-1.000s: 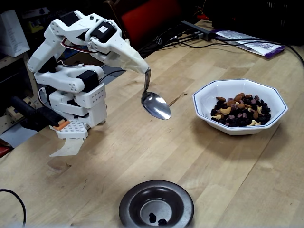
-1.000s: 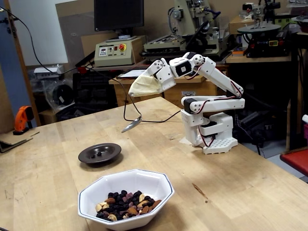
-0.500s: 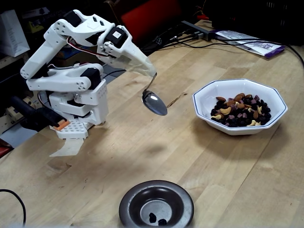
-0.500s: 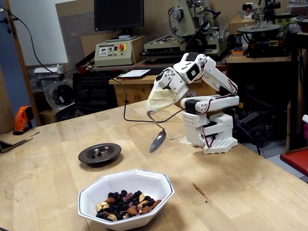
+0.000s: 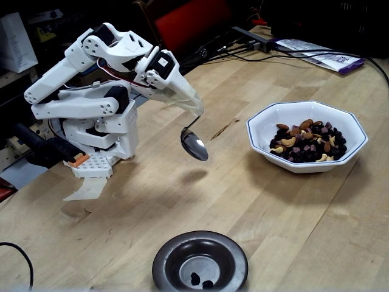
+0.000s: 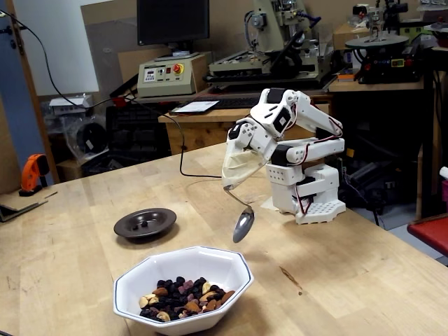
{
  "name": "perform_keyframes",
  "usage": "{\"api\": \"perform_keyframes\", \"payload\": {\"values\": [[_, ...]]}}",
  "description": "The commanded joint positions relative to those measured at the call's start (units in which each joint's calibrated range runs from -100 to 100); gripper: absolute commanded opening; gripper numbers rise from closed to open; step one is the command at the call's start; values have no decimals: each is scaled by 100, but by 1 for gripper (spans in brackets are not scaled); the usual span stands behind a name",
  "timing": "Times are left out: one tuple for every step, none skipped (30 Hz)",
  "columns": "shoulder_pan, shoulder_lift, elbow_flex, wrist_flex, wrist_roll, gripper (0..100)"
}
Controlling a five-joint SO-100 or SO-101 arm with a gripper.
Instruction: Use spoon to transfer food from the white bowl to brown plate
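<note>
Nearest in a fixed view sits the brown plate, round and glossy, at the table's front edge, with two dark pieces of food in its sunken centre. It has not moved over the last second.

Beyond it, above bare wood, hangs the spoon, empty and shiny, its oval bowl tipped downward, clear of the table with a faint shadow under it. A second ago it hung higher and was tilted flatter; half a second ago it had begun to dip. Now it is lower and nearer the white bowl.

The white bowl, octagonal with a thin blue rim line, stands well apart to the right in this view. The food, cashews, almonds and dark raisin-like pieces, is heaped in it, unchanged.

The other fixed view shows the spoon hanging just behind the far rim of the white bowl, not touching it, with the brown plate off to the left.

The handle runs up into the white pincer, which carries it at its tip; the jaws are almost shut. Behind, the white arm is folded over its base, drawn back nearer to it than before.
</note>
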Motion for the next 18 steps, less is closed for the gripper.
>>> {"api": "perform_keyframes", "payload": {"values": [[-15, 26, -52, -8, 20, 4], [-7, 26, -52, -16, 20, 4], [37, 26, -52, -55, 20, 4], [111, 34, -52, -142, 20, 4], [222, 34, -52, -245, 20, 4], [356, 34, -52, -363, 20, 4], [489, 43, -17, -474, 20, 4], [622, 51, 1, -577, 20, 4], [756, 51, 10, -664, 20, 4], [882, 51, 10, -751, 20, 4], [1015, 51, 10, -822, 20, 4], [1126, 51, 10, -846, 20, 4], [1282, 51, 10, -885, 20, 4], [1371, 51, 10, -972, 20, 4], [1474, 51, 10, -996, 20, 4], [1541, 51, -8, -1012, 20, 4], [1608, 51, -25, -1035, 20, 4], [1637, 51, -34, -1075, 20, 4]]}}
